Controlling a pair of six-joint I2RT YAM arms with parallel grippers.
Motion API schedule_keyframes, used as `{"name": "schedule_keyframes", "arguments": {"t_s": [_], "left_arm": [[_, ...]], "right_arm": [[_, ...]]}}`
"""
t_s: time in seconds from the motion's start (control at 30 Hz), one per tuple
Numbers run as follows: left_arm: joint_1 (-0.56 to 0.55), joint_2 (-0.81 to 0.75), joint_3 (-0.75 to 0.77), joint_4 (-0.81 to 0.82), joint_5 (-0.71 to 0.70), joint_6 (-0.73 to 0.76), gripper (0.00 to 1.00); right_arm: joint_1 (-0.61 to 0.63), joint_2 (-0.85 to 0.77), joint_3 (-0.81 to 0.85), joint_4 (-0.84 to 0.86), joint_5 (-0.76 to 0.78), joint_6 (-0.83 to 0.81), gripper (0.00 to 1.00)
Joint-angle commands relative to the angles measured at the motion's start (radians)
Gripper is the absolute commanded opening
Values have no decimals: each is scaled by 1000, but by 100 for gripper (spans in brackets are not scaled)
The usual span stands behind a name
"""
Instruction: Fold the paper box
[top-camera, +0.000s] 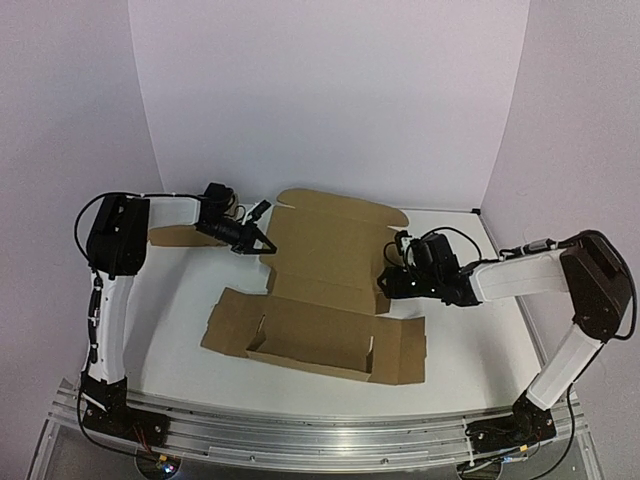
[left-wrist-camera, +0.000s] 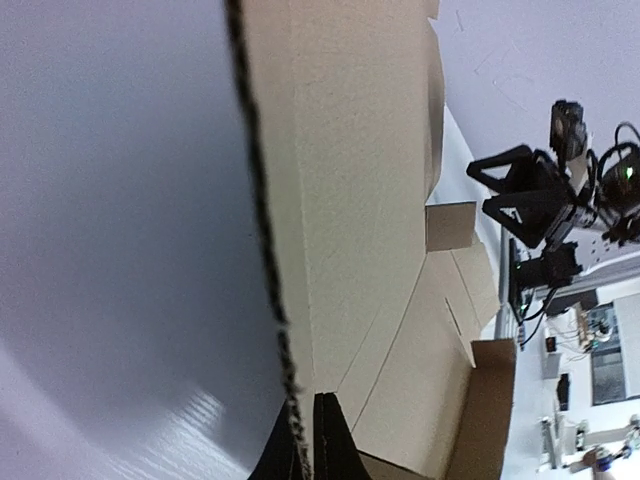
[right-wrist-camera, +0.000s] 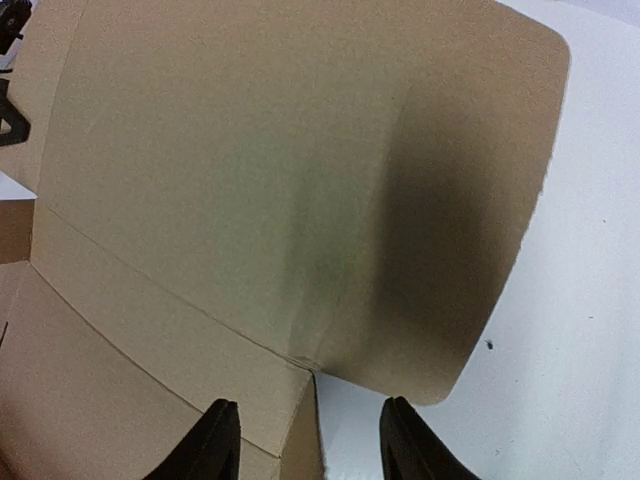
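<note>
The paper box (top-camera: 330, 290) is a brown die-cut sheet on the white table. Its near side walls stand up and its large lid panel (top-camera: 335, 235) tilts up at the back. My left gripper (top-camera: 262, 243) is at the lid's left edge. In the left wrist view its fingertips (left-wrist-camera: 335, 445) pinch that cardboard edge (left-wrist-camera: 290, 380) between them. My right gripper (top-camera: 390, 277) is at the lid's right side and is open. In the right wrist view its fingers (right-wrist-camera: 215, 445) straddle the fold corner (right-wrist-camera: 305, 365) below the rounded lid flap (right-wrist-camera: 470, 200), without touching it.
A plain brown cardboard box (top-camera: 175, 235) lies at the back left behind my left arm. The curved white backdrop (top-camera: 330, 90) closes in the back and sides. My right arm also shows in the left wrist view (left-wrist-camera: 545, 200), beyond the sheet.
</note>
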Motion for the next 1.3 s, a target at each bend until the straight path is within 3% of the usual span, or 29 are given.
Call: {"name": "schedule_keyframes", "arguments": {"t_s": [0.0,0.1,0.17,0.4,0.57,0.67,0.83,0.97,1.13,1.17,1.27], "left_arm": [[-22,-222,-136,131,-99,332,0],[-31,-281,-216,185,-126,443,0],[-38,-328,-301,254,-137,514,0],[-50,-469,-596,609,-191,487,0],[-53,-511,-723,757,-231,440,0],[-53,-498,-708,749,-246,412,0],[-53,-483,-691,761,-243,392,0],[-53,-462,-666,759,-250,388,0],[-52,-449,-648,740,-263,347,2],[-53,-447,-639,718,-269,336,7],[-42,-451,-594,639,-264,314,39]], "right_arm": [[-55,-105,52,-99,-176,-41,67],[-129,-169,43,-111,-300,-55,81],[-176,-185,39,-110,-353,-84,85],[-216,-176,14,-63,-545,-262,86],[-263,-211,-116,112,-662,-230,83],[-267,-191,-139,142,-732,-199,74],[-266,-130,-136,206,-759,-156,42],[-266,-103,-122,263,-818,-141,32],[-258,-116,-123,266,-781,-190,10],[-252,-131,-126,262,-759,-228,6],[-217,-178,-108,211,-653,-397,0]]}}
